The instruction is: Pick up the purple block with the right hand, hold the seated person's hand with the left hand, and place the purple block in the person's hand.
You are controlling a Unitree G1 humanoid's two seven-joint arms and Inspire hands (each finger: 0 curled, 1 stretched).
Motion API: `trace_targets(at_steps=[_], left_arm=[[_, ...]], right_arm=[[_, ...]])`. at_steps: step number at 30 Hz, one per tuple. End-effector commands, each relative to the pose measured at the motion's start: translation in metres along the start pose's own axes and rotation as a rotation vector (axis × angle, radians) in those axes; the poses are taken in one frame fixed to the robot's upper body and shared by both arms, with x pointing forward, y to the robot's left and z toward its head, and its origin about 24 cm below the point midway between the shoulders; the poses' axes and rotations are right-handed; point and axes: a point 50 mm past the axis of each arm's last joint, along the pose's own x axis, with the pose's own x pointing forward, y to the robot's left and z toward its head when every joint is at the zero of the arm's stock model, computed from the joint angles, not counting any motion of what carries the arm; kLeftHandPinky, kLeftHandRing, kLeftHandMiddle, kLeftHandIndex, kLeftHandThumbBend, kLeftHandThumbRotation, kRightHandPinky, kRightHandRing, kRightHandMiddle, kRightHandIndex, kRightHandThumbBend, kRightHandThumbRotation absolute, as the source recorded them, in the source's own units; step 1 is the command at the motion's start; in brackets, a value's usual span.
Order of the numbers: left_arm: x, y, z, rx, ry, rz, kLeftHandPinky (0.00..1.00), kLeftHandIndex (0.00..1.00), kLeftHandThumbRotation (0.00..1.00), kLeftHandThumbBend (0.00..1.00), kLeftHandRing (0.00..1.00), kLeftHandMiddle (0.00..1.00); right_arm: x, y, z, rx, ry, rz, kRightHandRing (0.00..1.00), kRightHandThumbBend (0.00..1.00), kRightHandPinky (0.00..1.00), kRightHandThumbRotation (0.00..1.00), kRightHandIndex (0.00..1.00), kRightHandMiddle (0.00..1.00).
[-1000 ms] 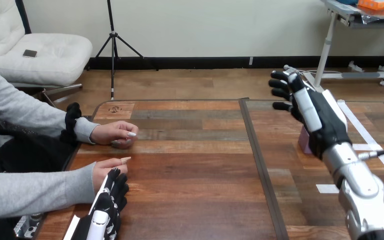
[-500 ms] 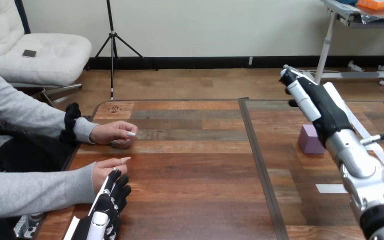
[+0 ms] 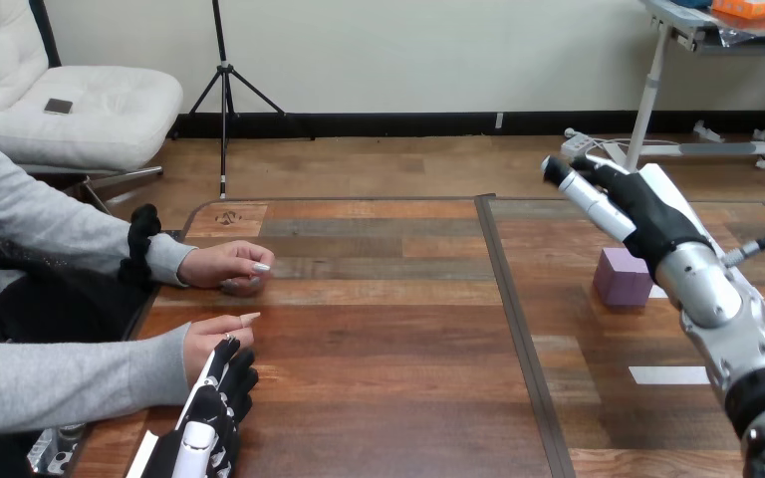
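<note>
The purple block [image 3: 624, 277] is sitting on the table's [image 3: 388, 398] right half, with nothing touching it. The right hand [image 3: 652, 219] is hovering above and just beyond it, fingers [image 3: 580, 189] stretched straight, holding nothing. White tape strips [image 3: 667, 375] are lying near the block toward the right edge. Open boards are stretching from the block, across a dark seam [image 3: 518, 329], toward the left side. The left hand [image 3: 214, 403] is held still above the near left edge, fingers nearly straight, tips above the person's nearer hand [image 3: 214, 337] without wrapping it.
</note>
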Motion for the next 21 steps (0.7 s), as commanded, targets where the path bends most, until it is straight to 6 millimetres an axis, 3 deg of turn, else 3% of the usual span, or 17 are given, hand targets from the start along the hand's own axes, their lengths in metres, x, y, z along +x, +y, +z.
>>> trace_targets(at_steps=[1, 14, 21], left_arm=[[0.0168, -0.0006, 0.0133, 0.010, -0.127, -0.022, 1.00, 0.99, 1.00, 0.63, 0.99, 0.98], [0.0157, 0.0014, 0.0138, 0.020, -0.125, -0.040, 1.00, 0.97, 1.00, 0.64, 0.97, 0.98], [0.0152, 0.0010, 0.0129, -0.007, -0.129, -0.045, 1.00, 0.97, 1.00, 0.64, 0.97, 0.98]], right_arm=[[0.0155, -0.0676, 0.0708, -0.287, -0.062, -0.156, 0.95, 0.86, 0.85, 1.00, 0.96, 0.96], [0.0173, -0.0637, 0.0641, -0.436, 0.045, -0.113, 1.00, 0.91, 0.98, 1.00, 1.00, 1.00], [0.0179, -0.0597, 0.0620, -0.463, 0.075, -0.100, 1.00, 0.92, 1.00, 0.98, 1.00, 1.00]])
